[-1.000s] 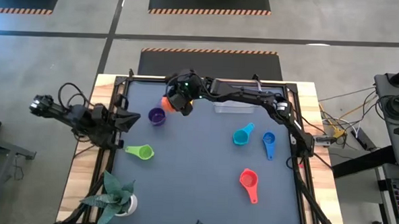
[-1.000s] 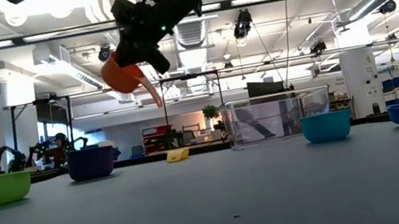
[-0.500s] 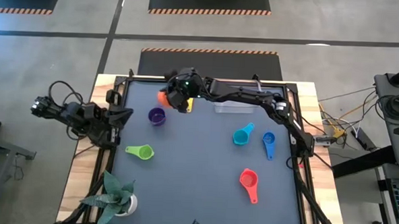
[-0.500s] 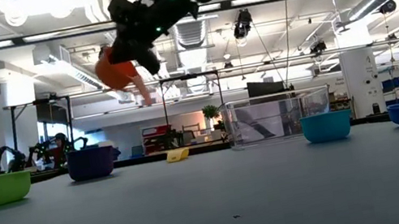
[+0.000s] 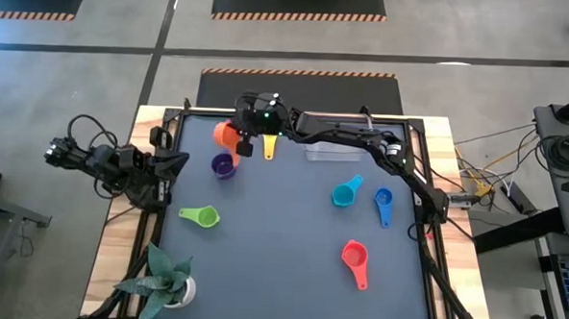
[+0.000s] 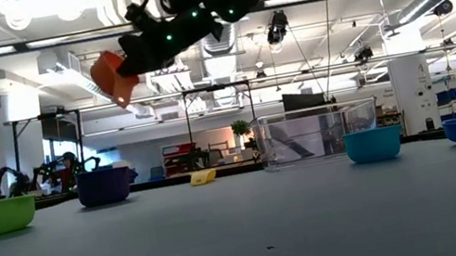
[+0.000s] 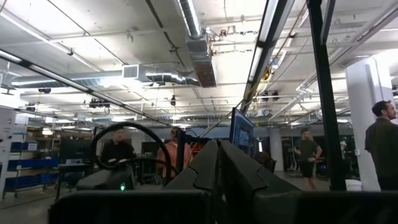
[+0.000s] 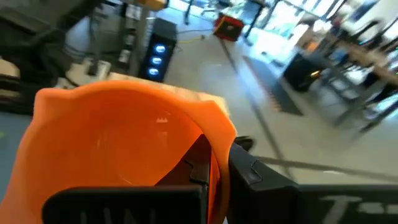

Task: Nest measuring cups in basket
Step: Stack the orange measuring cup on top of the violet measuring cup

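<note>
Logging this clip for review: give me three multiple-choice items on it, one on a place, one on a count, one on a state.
1. Where is the orange cup?
A. In the basket
B. Held above the table's far left part
C. Beside the red cup

2. How many cups rest on the table?
A. Four
B. Five
C. Six

3. The basket is:
A. Empty of cups
B. Holding the cyan cup
C. Tipped over

B: the right end effector grips it aloft.
C: purple, yellow, green, cyan, blue, red.
A: the low view shows no cup through its clear walls.
</note>
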{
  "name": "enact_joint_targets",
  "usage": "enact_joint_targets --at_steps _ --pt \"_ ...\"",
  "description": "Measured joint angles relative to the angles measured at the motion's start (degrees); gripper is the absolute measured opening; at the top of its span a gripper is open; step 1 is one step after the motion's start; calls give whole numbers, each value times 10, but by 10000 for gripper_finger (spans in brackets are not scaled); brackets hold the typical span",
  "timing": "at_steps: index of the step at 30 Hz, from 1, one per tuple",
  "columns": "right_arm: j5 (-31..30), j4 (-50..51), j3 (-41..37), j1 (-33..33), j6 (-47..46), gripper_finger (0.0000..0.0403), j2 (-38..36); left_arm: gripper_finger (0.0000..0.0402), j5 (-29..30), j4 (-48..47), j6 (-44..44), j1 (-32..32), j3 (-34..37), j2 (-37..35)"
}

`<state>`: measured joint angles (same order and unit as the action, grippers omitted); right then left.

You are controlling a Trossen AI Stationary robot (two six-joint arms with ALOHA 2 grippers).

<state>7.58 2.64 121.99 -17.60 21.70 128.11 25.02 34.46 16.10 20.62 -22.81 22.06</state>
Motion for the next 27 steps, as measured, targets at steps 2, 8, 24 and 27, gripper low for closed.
enact_joint_targets --at_steps 2,8,24,27 --pt "0 7 13 1 -3 8 15 0 0 0 0 0 0 0" --pt "15 87 112 0 -2 8 73 0 0 0 0 0 0 0" --pt "34 97 76 2 -104 9 89 0 0 -2 0 0 0 0" --pt "34 81 55 3 -133 9 90 0 0 -2 0 0 0 0"
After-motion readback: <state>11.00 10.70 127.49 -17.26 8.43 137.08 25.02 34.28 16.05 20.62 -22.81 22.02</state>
